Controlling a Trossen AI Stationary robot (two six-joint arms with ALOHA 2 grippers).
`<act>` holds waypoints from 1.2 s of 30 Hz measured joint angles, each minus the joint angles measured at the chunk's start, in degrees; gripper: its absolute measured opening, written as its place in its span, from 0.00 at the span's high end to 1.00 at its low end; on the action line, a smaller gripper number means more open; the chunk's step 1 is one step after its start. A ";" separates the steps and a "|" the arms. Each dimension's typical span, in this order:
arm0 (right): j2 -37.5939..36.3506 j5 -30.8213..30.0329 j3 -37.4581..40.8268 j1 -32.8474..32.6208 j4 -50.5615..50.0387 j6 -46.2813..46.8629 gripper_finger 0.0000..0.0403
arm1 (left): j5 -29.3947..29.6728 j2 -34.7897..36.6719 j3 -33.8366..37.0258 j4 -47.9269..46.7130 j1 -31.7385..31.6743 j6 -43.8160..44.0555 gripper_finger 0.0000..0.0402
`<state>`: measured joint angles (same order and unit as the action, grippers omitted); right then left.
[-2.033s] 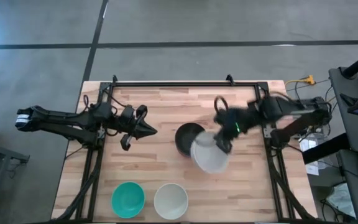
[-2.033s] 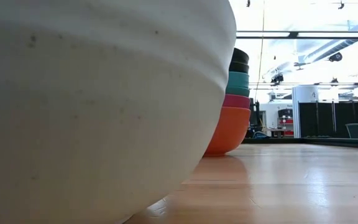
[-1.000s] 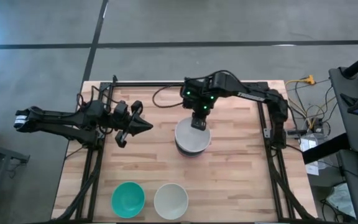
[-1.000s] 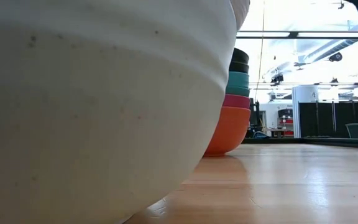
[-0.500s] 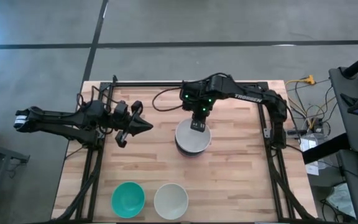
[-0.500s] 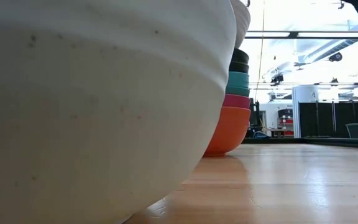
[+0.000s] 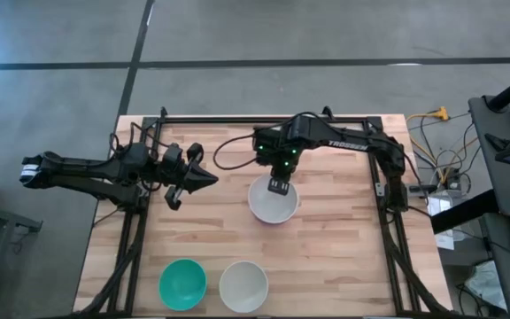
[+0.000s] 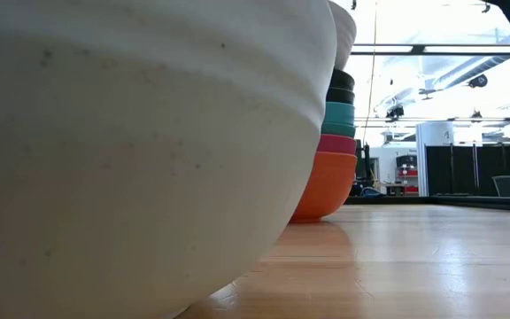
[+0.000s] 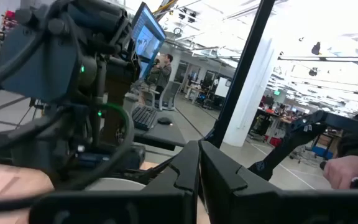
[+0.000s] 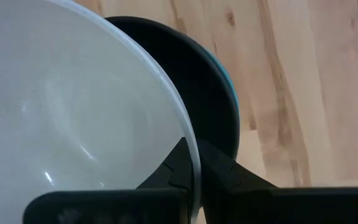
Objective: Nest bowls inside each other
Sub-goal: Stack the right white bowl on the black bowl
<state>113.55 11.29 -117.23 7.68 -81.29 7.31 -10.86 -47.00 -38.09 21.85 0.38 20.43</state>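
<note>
A stack of nested bowls (image 8: 326,182) stands mid-table: red at the bottom, then magenta, teal and two black ones. Over it is a white bowl (image 7: 271,204), its mouth up, with my right gripper (image 7: 278,185) shut on it; the bowl hides the stack from above. In the right wrist view the top black bowl (image 10: 211,84) shows just beneath it. My left gripper (image 7: 214,182) waits shut above the table's left part, touching nothing. A teal bowl (image 7: 181,283) and another white bowl (image 7: 243,286) rest on their bases at the near edge. My right gripper pinches the white bowl's rim (image 10: 193,163) on its far side, one finger (image 10: 178,169) inside the bowl and one (image 10: 224,175) outside. The fingers come steeply from above. The bowl sits near level over the stack; whether it rests in the black bowl I cannot tell.
The near white bowl (image 8: 131,151) fills most of the low view, right in front of that camera. Bare wood lies to the right of the stack and along the table's near right. A black frame (image 7: 264,119) runs along the far edge.
My right gripper has sunk a little with the white bowl, which has come down over the stack and now shows its inside more squarely from above. In the low view more of the bowl's wall shows above the black bowls.
</note>
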 joint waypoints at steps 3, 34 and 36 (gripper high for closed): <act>1.03 -0.02 -0.35 -0.47 -0.01 0.02 0.98 | 0.35 0.00 0.00 -0.02 0.00 0.01 1.00; 1.77 -6.60 2.44 1.47 0.95 0.39 0.98 | 0.39 0.00 0.15 -0.04 0.01 0.20 1.00; 1.68 -6.24 3.72 2.03 1.16 0.67 0.98 | 0.40 0.00 0.15 -0.04 0.02 0.22 1.00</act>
<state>115.23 5.05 -113.51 9.71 -80.12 7.98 -10.46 -47.00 -37.93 21.80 0.40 20.64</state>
